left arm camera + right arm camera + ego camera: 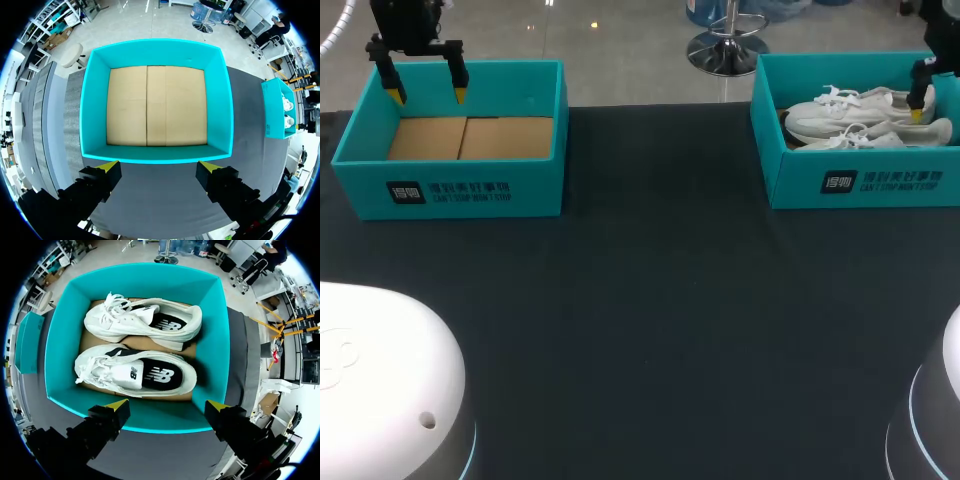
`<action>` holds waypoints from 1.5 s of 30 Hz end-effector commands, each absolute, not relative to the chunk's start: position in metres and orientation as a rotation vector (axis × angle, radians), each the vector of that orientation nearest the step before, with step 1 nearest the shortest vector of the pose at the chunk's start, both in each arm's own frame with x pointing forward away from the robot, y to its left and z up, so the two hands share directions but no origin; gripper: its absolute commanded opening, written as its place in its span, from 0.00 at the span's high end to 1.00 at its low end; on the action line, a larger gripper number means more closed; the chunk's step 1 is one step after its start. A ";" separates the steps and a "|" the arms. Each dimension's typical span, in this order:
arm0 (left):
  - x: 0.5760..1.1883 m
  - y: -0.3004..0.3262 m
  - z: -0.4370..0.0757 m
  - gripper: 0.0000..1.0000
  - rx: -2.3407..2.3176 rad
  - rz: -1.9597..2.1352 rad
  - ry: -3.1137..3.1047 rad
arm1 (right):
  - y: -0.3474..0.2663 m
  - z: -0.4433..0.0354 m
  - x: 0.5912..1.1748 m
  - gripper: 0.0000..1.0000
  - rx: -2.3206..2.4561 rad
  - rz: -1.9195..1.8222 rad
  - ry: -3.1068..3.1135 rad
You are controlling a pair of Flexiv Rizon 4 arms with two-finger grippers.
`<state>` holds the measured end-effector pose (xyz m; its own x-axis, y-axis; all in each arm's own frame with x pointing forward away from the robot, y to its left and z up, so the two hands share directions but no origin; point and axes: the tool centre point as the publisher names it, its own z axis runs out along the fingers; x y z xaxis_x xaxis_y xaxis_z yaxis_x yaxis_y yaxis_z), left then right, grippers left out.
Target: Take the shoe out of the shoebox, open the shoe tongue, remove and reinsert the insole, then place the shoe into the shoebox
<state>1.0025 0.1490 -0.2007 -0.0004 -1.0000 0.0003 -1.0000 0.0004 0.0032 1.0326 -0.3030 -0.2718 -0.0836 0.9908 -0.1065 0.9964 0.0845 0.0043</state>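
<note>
Two white shoes lie side by side in the teal shoebox (216, 340) at the table's back right. The shoe (135, 374) closer to my right gripper (167, 406) shows its black insole, and the second shoe (142, 322) lies beyond it. That gripper hangs open above the box's near wall, touching nothing. In the head view the shoes (865, 118) fill the right box (860, 180), and only one yellow fingertip (917, 116) of the right gripper shows. My left gripper (425, 92) stands open over the empty left box (450, 190).
The left teal box (95, 100) holds only a bare cardboard floor (156, 105). Dark tabletop (660, 300) stretches between and in front of the two boxes. The rounded white arm bases (380, 380) sit at the near corners.
</note>
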 end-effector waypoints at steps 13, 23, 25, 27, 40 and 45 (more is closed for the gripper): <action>1.002 0.149 -0.200 0.00 2.220 -0.004 -2.220 | -0.317 -0.294 1.052 0.00 2.077 -0.102 2.266; 1.002 0.149 -0.200 0.00 2.220 -0.004 -2.220 | -0.322 -0.314 1.059 0.00 2.089 -0.121 2.256; 1.002 0.149 -0.200 0.00 2.220 -0.004 -2.220 | -0.324 -0.318 1.059 0.00 2.099 -0.123 2.254; 1.002 0.149 -0.200 0.00 2.220 -0.004 -2.220 | -0.326 -0.323 1.059 0.00 2.110 -0.130 2.255; 1.002 0.149 -0.200 0.00 2.220 -0.004 -2.220 | -0.324 -0.342 1.062 0.00 2.126 -0.125 2.272; 1.002 0.149 -0.200 0.00 2.220 -0.004 -2.220 | -0.325 -0.345 1.062 1.00 2.137 -0.132 2.244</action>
